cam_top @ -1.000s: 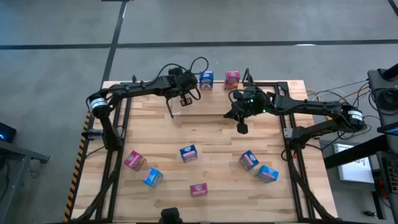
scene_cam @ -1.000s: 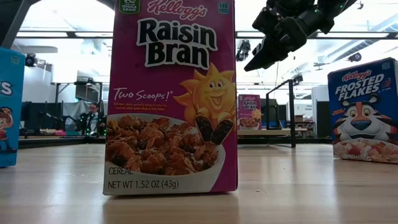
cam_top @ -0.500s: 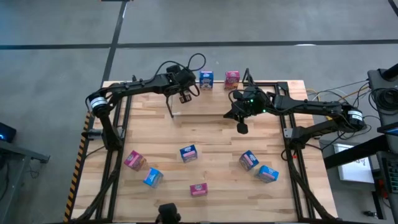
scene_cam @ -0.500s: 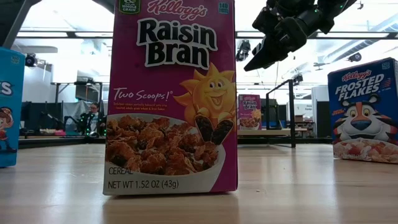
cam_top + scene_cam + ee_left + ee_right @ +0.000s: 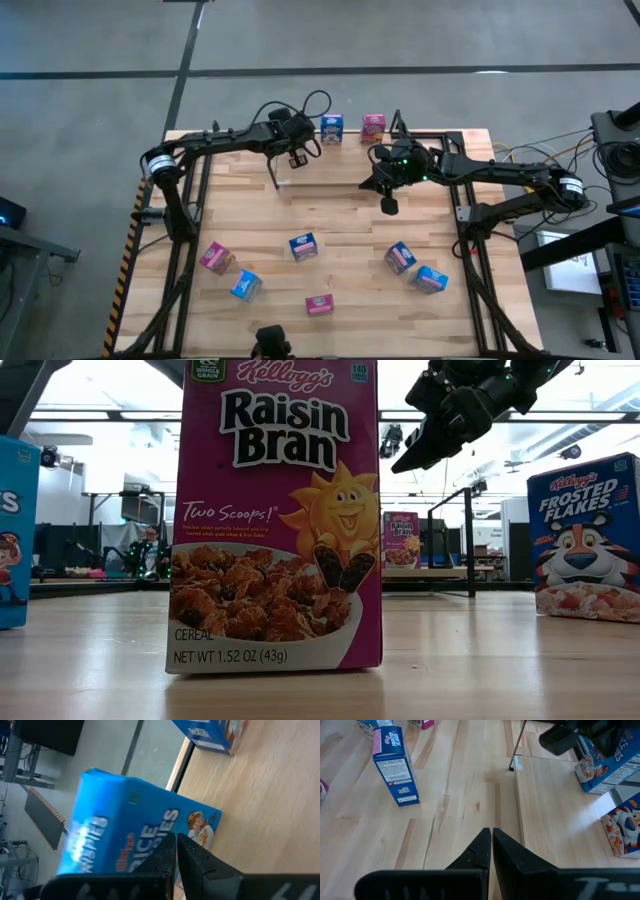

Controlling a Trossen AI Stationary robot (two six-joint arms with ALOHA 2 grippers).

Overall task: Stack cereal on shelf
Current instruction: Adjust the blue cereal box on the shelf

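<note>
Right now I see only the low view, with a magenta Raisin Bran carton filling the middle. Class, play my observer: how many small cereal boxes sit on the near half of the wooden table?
Observer: Six in the high view, counting your magenta Raisin Bran carton, which is nearest the low camera.
Operator: Which arm's dark gripper is at my upper right?
Observer: That is the right gripper, shut and empty above mid-table.
Operator: And the other arm?
Observer: The left gripper is shut near the table's far side. Its wrist view shows a bright blue Rice Krispies box just ahead of it.
</note>
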